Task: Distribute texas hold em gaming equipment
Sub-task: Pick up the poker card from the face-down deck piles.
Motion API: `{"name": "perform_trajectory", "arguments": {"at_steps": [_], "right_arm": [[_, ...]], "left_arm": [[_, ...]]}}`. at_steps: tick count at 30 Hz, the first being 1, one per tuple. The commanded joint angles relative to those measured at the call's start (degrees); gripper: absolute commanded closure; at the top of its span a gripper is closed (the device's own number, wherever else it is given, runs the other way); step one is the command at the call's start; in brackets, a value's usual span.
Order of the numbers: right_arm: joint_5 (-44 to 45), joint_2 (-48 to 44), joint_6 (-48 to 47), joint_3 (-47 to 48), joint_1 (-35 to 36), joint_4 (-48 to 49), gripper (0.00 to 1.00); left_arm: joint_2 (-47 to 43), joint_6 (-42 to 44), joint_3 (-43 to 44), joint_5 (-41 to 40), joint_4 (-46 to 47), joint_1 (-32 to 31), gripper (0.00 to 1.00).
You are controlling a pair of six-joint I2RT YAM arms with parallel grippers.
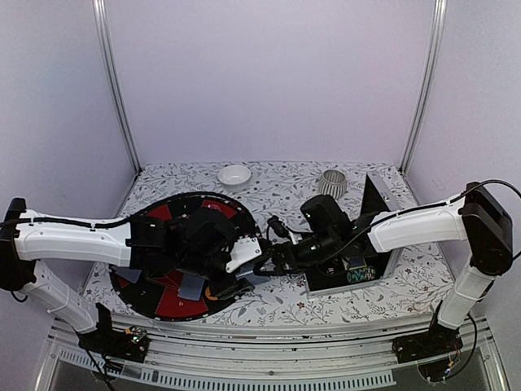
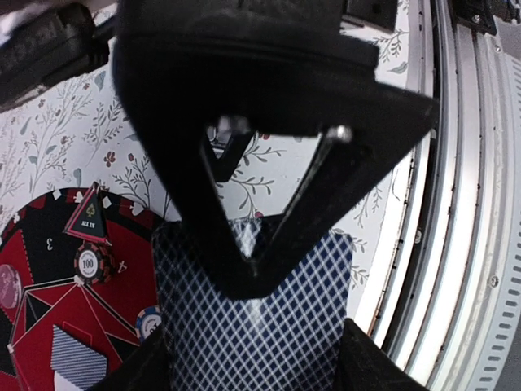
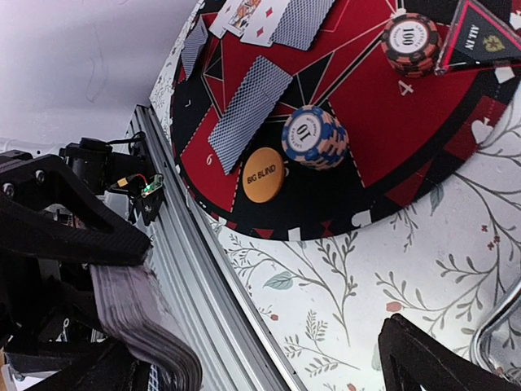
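Two robot arms stand before me in smooth, glossy white plastic shells: the left arm (image 1: 73, 236) and the right arm (image 1: 415, 226). Chunky matte black housings (image 1: 326, 216) sit at the joints and wrists. Thin black cables (image 1: 77, 221) run along each arm. Close up, a black triangular open-frame finger (image 2: 277, 90) shows two silver screw heads (image 2: 338, 133).

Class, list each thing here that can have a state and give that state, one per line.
left gripper, shut on card stack
right gripper, open, empty
card stack, clamped
dealt card, face down
diamond cards, face up
Big Blind button, label up
All In marker, lying flat
black case, lid raised
white bowl, upright
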Motion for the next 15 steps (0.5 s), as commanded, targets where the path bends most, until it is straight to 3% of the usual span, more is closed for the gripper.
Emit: {"name": "perform_trajectory", "arguments": {"at_steps": [1, 7, 11, 15], "right_arm": [[4.6, -3.9, -1.8, -1.8, -1.5, -4.3, 0.01], [2.3, -4.2, -3.7, 0.0, -1.4, -6.4, 0.01], [-7.9, -3.5, -3.4, -0.1, -1.3, 0.3, 0.01], [-11.9, -3.5, -1.3, -0.2, -1.3, 3.9, 0.15]], "left_arm": [[-1.7, 0.7, 0.9, -0.8, 0.2, -0.6, 0.39], [-1.2, 0.4, 0.6, -0.7, 0.1, -0.7, 0.39], [-0.9, 0.3, 0.1, -0.3, 1.3, -0.7, 0.4], [-0.3, -0.1, -0.1, -0.2, 1.6, -0.7, 0.4]]}}
